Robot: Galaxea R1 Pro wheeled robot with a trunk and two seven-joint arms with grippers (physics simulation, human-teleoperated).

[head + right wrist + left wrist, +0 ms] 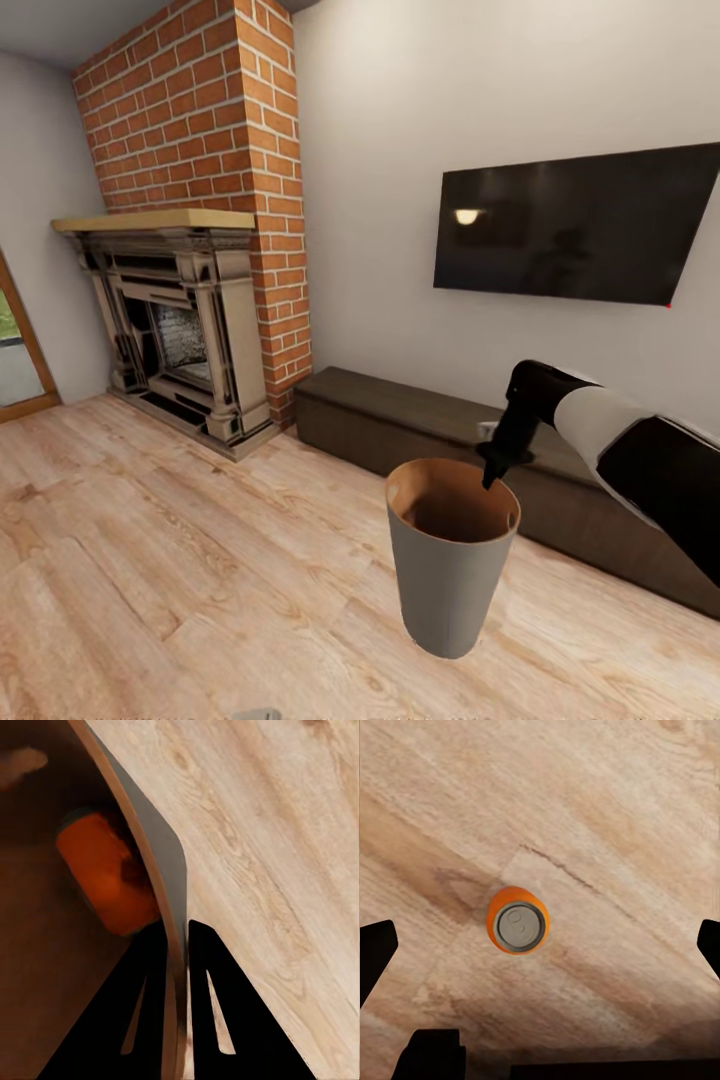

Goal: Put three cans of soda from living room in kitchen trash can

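Orange against pale wood: a soda can (pixel 517 920) stands upright on the floor (pixel 607 810) directly under the left claw (pixel 540 945), seen end-on in the left wrist view with its silvery lid facing the camera. Its long axis runs vertical, in line with the claw's approach. The two dark fingertips (pixel 375 952) show at opposite edges of that view, spread wide with nothing between them but the can far below, well apart from both pads. The can sits slightly off the midline, nearer one finger than the other.

The right claw (pixel 176 945) is pinched on the rim of the trash can (pixel 450 570), one finger inside the copper-brown wall and one outside on the grey, holding the bin up off the floor in front of the robot. Inside it lies another orange can (pixel 109 874) on its side against the wall.

The left arm is plainly the one for this pick, since the right is occupied. I judge the next move to be a straight descent with a small sideways correction to centre the can between the fingers.
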